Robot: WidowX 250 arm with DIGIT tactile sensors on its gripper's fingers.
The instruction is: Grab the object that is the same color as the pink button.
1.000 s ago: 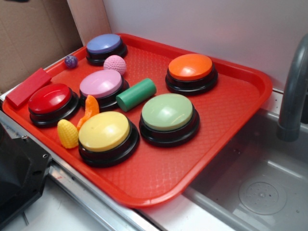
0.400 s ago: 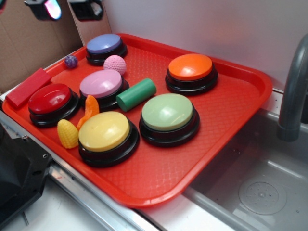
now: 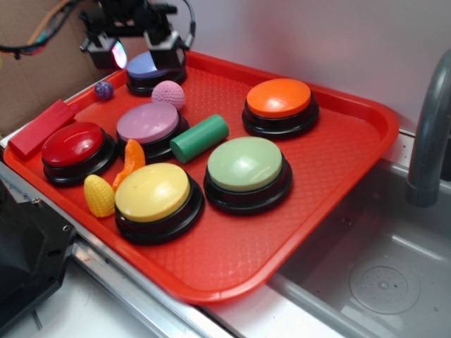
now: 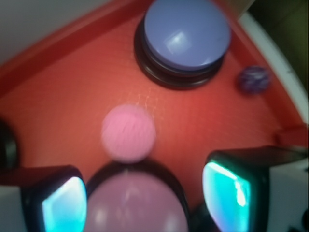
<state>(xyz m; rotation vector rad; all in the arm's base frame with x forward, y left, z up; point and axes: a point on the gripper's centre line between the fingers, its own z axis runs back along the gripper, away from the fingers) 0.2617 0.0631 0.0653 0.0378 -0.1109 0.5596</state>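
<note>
Pink ball (image 3: 168, 94) on red tray (image 3: 338, 162), sink (image 3: 384, 282) beside, cardboard (image 3: 42, 77) behind

1. A plain pale wall (image 3: 317, 42) stands behind the scene, smooth and evenly lit, with a faint warm tint near its lower edge.
2. At the far left, a brown cardboard panel (image 3: 42, 70) leans upright beside the wall.
3. On the right, a grey faucet pipe (image 3: 430, 134) rises and curves out of the picture.
4. Below it lies a stainless sink basin (image 3: 380, 274), its round drain pattern visible near the right corner.
5. A metal counter edge (image 3: 134, 299) runs diagonally along the near left side.
6. The light is soft and diffuse, casting only weak shadows.
</note>
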